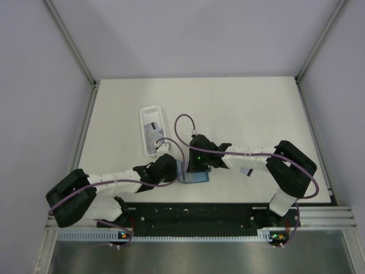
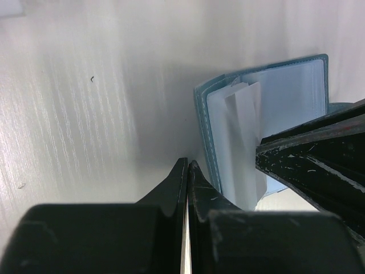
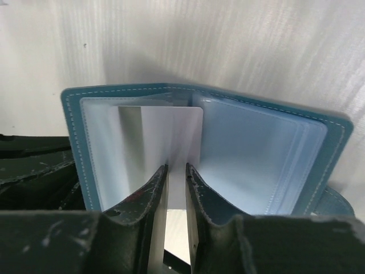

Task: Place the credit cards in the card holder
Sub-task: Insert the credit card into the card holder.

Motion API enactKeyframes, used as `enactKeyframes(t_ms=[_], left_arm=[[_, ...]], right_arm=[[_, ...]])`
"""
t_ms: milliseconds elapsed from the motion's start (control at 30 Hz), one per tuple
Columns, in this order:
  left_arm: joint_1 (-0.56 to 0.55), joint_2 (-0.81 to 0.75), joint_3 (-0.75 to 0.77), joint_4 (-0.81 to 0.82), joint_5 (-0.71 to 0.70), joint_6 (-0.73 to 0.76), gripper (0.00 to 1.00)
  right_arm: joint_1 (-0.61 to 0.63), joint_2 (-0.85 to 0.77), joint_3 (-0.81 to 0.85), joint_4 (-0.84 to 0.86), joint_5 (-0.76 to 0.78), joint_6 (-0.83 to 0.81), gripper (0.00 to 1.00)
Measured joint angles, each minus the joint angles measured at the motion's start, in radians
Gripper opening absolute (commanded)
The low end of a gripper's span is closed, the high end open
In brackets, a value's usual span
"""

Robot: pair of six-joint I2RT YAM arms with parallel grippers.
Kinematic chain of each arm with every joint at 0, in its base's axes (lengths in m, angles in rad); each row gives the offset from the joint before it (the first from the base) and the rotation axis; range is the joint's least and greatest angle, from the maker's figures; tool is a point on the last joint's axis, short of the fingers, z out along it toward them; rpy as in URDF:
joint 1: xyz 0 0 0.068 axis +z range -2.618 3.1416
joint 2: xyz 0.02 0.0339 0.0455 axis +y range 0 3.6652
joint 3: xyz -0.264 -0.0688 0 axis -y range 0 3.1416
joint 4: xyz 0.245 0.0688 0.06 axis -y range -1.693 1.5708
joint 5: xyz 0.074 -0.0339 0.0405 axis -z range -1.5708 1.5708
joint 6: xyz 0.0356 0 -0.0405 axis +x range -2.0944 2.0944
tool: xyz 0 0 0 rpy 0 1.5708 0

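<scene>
Right wrist only: right pincer (image 3: 177, 166) slightly parted over card (image 3: 159, 131) in card holder (image 3: 72, 148); left pincer (image 2: 187, 163) shut, empty.

White table with a tray and an open wallet

The table (image 1: 245, 114) is a plain white top with a faint streaky sheen, walled by pale panels on its left, right and far sides. Three things lie directly on it, one of them a card under the right arm. A long white tray (image 1: 142, 123) sits left of centre, its long side running near to far. The teal card holder (image 1: 197, 178) lies open and flat near the front edge, just right of the tray's near end, with its pale blue inside facing up.
</scene>
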Motion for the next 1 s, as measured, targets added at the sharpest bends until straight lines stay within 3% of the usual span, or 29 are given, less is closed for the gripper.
enactKeyframes(t_ms=[267, 500, 800, 1000], left_arm=[[0.002, -0.006, -0.015, 0.022, 0.0, -0.004, 0.0], [0.007, -0.041, -0.034, 0.006, -0.005, -0.015, 0.0], [0.007, -0.232, -0.037, -0.214, -0.084, -0.019, 0.0], [0.007, -0.361, 0.02, -0.344, -0.125, 0.007, 0.0]], right_arm=[[0.0, 0.0, -0.035, 0.085, -0.029, 0.032, 0.14], [0.0, -0.025, -0.068, 0.109, -0.01, 0.047, 0.19], [0.0, -0.077, -0.061, -0.057, 0.112, 0.011, 0.16], [0.0, -0.077, -0.059, -0.095, 0.135, 0.002, 0.09]])
